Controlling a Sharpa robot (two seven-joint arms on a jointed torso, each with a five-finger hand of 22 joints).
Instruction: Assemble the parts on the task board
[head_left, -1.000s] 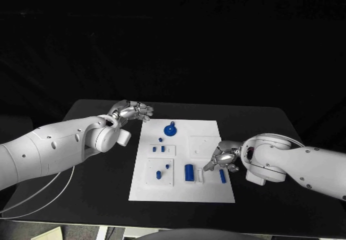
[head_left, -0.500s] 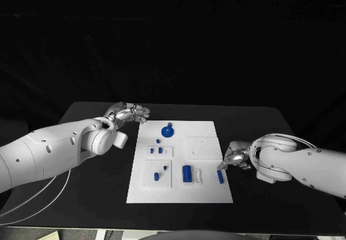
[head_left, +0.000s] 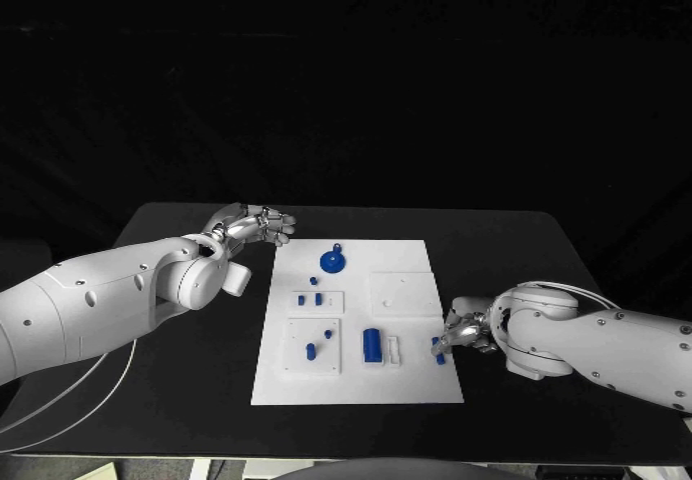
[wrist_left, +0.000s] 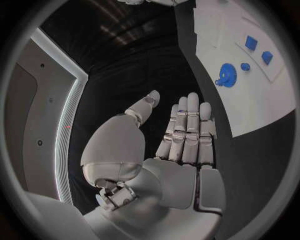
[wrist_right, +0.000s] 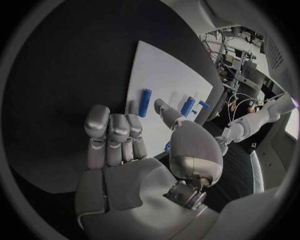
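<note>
Lying in the middle of the black table (head_left: 173, 385), the white task board (head_left: 411, 385) carries the blue parts: a round piece with a small loop (head_left: 333, 262) near the board's far edge, a few small blue pieces (head_left: 307, 298) on a raised white tile on the board's left half, two more small pieces (head_left: 312, 350) on a larger tile nearer the front edge, a blue cylinder (head_left: 372, 344) lying beside a short white bar toward the front middle, and a slim blue bar (head_left: 438, 349) at the board's right edge. The right hand (head_left: 464, 331) sits at that right edge, just beside the slim blue bar; the right wrist view shows its fingers (wrist_right: 111, 131) together and curled with the thumb reaching toward the board, and nothing between them, though whether a fingertip touches the bar cannot be told. The left hand (head_left: 257, 224) hovers off the board's far left corner, above the table and apart from every part; in the left wrist view its fingers (wrist_left: 187, 130) are straight and side by side, the thumb standing apart, the palm bare and holding nothing, with the round looped piece visible on the board beyond.
</note>
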